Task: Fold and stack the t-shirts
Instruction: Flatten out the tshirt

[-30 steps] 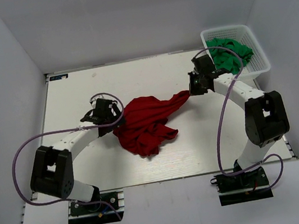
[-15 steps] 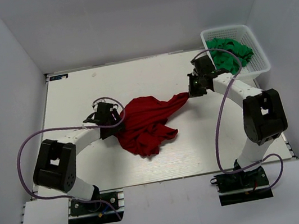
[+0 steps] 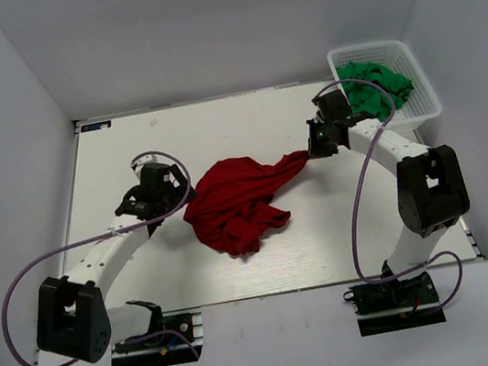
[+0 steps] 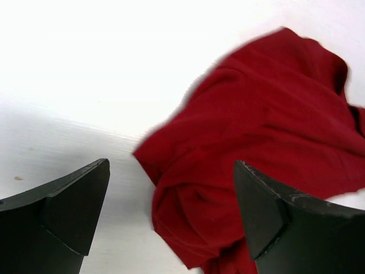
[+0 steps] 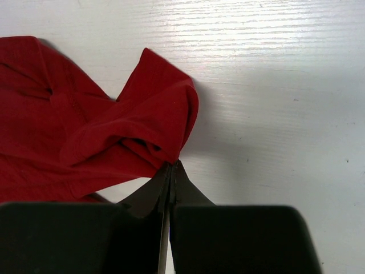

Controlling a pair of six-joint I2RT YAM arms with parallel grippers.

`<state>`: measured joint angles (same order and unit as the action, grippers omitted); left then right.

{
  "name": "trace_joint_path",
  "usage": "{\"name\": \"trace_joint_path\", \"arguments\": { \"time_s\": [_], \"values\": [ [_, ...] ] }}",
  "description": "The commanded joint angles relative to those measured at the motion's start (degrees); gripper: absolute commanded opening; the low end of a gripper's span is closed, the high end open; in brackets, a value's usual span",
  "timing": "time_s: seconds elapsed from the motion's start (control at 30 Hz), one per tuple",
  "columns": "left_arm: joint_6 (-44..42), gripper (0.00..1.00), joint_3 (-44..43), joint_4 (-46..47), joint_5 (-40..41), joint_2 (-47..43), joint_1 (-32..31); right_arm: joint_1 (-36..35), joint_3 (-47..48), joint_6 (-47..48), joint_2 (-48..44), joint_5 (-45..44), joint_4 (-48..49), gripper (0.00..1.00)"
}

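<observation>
Cloth of the rumpled red t-shirt (image 3: 234, 205) is pinched by right gripper (image 5: 171, 170); left gripper (image 4: 171, 165) gapes.

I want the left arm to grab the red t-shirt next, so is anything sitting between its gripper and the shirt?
Nothing visible does. The left gripper is open, and its wrist view shows the crumpled edge of the red t-shirt directly between its fingers, with only bare white table beside it.
</observation>
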<state>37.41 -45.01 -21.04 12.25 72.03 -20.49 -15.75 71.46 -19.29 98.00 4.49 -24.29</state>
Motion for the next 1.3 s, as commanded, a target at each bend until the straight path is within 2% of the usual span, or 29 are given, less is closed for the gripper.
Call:
{"name": "trace_joint_path", "arguments": {
  "time_s": [0.0, 0.3, 0.5, 0.7, 0.73, 0.77, 0.83, 0.87, 0.93, 0.97, 1.1, 1.27],
  "values": [
    [2.8, 0.99, -0.6, -5.9, 4.4, 4.8, 0.9, 0.3, 1.4, 0.0, 0.7, -0.4, 0.1, 0.0],
    [2.6, 0.99, 1.4, -0.5, 2.2, 9.8, 2.1, 0.6, 3.0, 0.0, 2.4, -0.2, -1.9, 0.0],
    [-5.7, 0.89, 1.4, 3.8, -1.0, 15.8, 0.5, 0.6, 2.4, -0.9, 2.5, 0.3, -1.5, 0.0],
    [-6.4, 0.68, 0.4, 2.0, 0.6, 20.1, 0.5, 0.5, 2.1, -1.5, 1.8, 0.2, -1.1, 0.0],
    [-6.4, 0.59, 0.4, 2.6, -0.4, 20.1, 0.5, 0.5, 2.1, -1.5, 1.7, 0.0, -0.9, 0.0],
    [-7.2, 0.56, 0.9, 3.3, -1.5, 20.6, 0.5, 0.5, 2.0, -1.3, 1.7, -0.1, -0.8, 0.0],
    [-7.9, 0.4, 1.4, 6.3, -5.1, 20.6, 0.5, 0.5, 2.0, -1.3, 1.5, -0.1, -0.8, 0.0],
    [-8.6, 0.27, 2.1, 7.7, -6.7, 19.9, 0.5, 0.5, 2.0, -0.8, 1.6, -0.1, -0.8, 0.0],
    [-9.5, 0.12, 2.7, 11.3, -11.1, 19.1, 0.5, 0.5, 2.4, -0.8, 1.2, 0.0, -0.8, 0.0],
    [-9.5, 0.0, 2.7, 11.3, -11.8, 18.4, 0.5, 0.5, 2.5, -0.6, 1.2, -0.1, -0.9, 0.0],
    [-9.5, 0.0, 2.1, 12.2, -10.1, 16.1, 0.5, 0.5, 2.3, -0.5, 0.2, -0.2, -0.1, 0.0],
    [-7.7, 0.0, -0.4, 9.1, -0.6, 7.8, 0.5, 0.7, 2.8, 0.3, -2.1, -0.9, 0.5, 0.0]
  ]
}}
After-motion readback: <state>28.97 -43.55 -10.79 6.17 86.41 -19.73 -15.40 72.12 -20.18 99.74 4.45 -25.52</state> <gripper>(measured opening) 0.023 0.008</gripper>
